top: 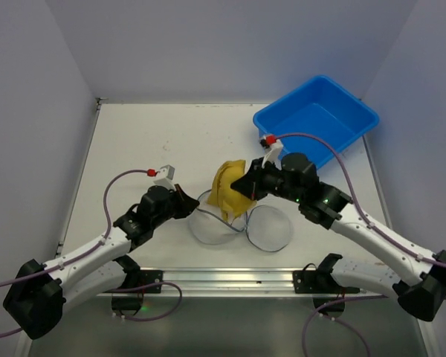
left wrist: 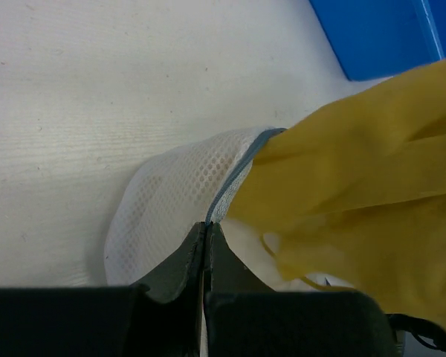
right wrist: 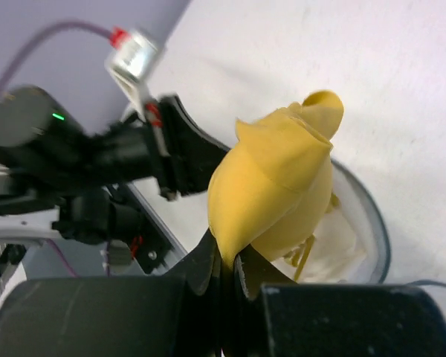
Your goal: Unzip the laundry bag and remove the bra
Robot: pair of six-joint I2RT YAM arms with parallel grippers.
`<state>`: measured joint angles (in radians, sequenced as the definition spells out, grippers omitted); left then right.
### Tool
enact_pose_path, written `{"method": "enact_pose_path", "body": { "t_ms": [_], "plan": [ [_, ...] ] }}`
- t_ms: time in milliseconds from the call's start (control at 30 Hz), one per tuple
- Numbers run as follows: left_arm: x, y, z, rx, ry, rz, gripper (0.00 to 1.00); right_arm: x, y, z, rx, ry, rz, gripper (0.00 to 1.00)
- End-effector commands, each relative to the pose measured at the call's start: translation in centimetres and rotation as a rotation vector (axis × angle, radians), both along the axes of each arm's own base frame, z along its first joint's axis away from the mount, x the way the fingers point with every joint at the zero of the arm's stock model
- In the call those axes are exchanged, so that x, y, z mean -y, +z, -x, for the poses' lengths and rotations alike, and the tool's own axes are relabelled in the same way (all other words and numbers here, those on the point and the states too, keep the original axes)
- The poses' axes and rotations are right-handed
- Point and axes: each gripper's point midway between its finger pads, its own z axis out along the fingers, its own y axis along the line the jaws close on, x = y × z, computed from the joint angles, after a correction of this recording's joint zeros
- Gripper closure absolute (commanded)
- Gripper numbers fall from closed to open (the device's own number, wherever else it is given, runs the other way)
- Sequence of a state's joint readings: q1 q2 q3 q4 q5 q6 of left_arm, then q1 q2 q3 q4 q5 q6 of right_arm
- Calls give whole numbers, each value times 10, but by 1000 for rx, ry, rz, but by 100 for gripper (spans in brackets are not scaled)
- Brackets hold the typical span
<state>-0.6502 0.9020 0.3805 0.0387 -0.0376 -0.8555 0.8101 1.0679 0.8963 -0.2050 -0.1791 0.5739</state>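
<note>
Snagging worries us: right gripper clamps the bra, raised over the open bag on the table; left gripper pinches its rim; a dangling strap could catch and drag it up

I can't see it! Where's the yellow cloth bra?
Top view, mid-table: the yellow cloth bra is in the right gripper, just above the open white mesh laundry bag pinched by the left gripper.

Lab rig: walled white table

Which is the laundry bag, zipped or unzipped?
Unzipped: the laundry bag lies spread in two discs, the yellow bra held above it.
</note>
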Motion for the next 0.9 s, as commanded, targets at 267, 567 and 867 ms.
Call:
{"method": "enact_pose_path", "body": {
  "t_ms": [267, 567, 867],
  "plan": [
    [-3, 2, -7, 1, 24, -31, 100, 129, 210, -83, 453, -512, -55, 100],
    [2, 1, -3, -21, -7, -22, 100, 278, 229, -197, 433, -1123, 77, 100],
    [6, -2, -1, -33, -37, -29, 100, 341, 97, -302, 149, -1338, 215, 100]
  ]
}}
